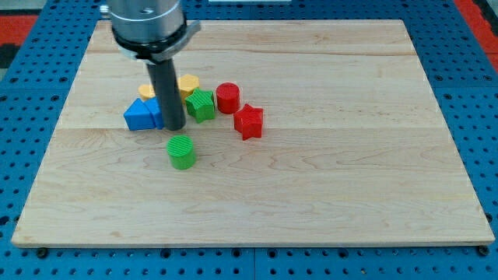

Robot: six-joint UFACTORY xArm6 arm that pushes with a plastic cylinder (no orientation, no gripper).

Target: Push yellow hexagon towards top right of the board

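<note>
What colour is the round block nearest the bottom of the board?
Green: the cylinder has a ribbed top, seen in the camera view, just below my tip.

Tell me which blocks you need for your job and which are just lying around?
Needed: yellow hexagon, partly hidden behind my rod; my tip, beside the blue blocks.

Lying about: other yellow block, blue blocks, green star, green cylinder, red cylinder, red star.

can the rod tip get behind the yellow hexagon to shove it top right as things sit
Probably not directly: my tip sits between the blue block and green block, with the yellow hexagon beyond them.
</note>
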